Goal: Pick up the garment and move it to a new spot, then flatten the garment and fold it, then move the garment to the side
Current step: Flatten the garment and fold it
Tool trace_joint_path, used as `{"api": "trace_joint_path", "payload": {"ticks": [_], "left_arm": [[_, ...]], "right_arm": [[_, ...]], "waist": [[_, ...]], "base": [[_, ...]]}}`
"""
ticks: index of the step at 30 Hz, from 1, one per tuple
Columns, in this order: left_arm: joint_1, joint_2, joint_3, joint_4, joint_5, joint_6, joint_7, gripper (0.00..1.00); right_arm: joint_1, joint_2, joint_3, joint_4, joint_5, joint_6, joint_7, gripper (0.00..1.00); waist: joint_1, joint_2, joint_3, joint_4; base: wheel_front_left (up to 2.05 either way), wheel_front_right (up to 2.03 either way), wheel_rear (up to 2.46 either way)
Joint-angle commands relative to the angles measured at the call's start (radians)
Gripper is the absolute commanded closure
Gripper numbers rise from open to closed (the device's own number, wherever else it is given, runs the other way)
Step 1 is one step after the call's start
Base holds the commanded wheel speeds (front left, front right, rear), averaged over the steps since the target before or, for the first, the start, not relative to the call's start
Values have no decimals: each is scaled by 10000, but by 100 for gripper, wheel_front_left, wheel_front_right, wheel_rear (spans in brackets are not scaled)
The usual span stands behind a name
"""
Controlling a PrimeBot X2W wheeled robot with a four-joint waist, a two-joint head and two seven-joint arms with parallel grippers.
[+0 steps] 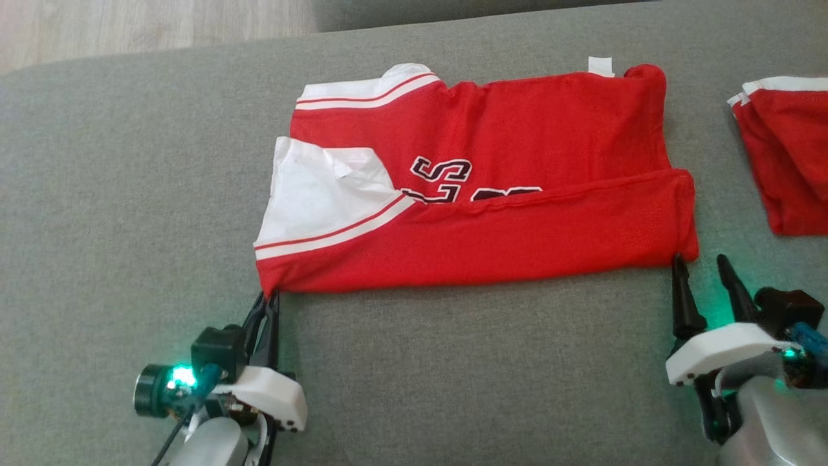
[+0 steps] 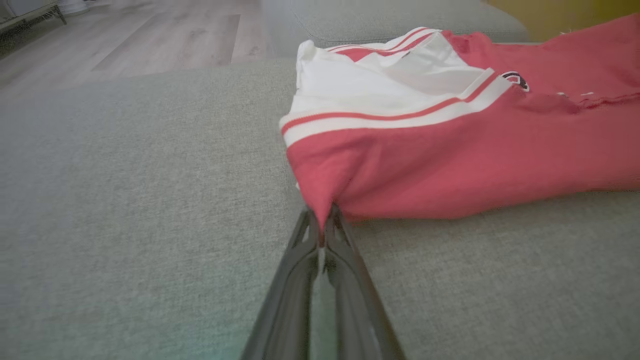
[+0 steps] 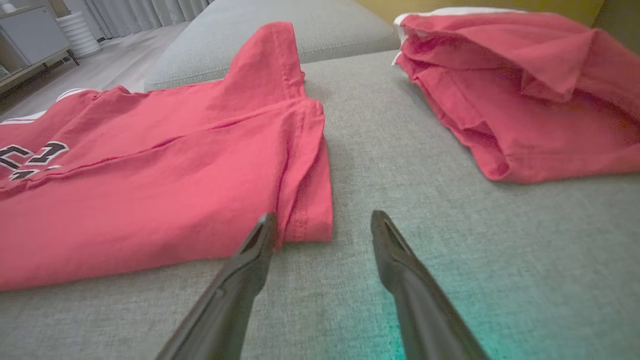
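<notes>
The garment [image 1: 491,188] is a red jersey with white striped trim and dark lettering, lying on the grey cushion with its near edge folded over. My left gripper [image 1: 270,296] is shut on the garment's near left corner, and the left wrist view shows red cloth [image 2: 450,155] pinched between the tips of the left gripper [image 2: 324,216]. My right gripper [image 1: 700,260] stands open at the near right corner. In the right wrist view the corner hem [image 3: 307,220] lies just inside the left finger of the right gripper [image 3: 324,220], and nothing is gripped.
A second folded red garment [image 1: 786,155] lies at the right edge of the cushion [image 1: 129,213], also in the right wrist view [image 3: 520,85]. Wooden floor [image 1: 149,26] shows beyond the cushion's far left edge.
</notes>
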Motion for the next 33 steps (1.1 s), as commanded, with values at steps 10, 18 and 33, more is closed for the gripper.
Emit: {"api": "trace_joint_path", "payload": {"ticks": [10, 18, 33], "left_arm": [[-230, 490, 405, -630, 11, 8, -341, 100], [72, 609, 430, -963, -65, 44, -500, 100], [400, 901, 431, -1685, -157, 145, -470, 100]], "right_arm": [[-1243, -702, 1447, 1225, 1658, -9, 173, 100], [-988, -1267, 1985, 1201, 2353, -9, 9, 100], [-1133, -1783, 3303, 997, 4316, -9, 521, 0]], "waist": [[1, 0, 17, 36], [1, 0, -126, -19], [1, 0, -111, 116]], "base": [[0, 0, 0], [0, 0, 0], [0, 0, 0]]}}
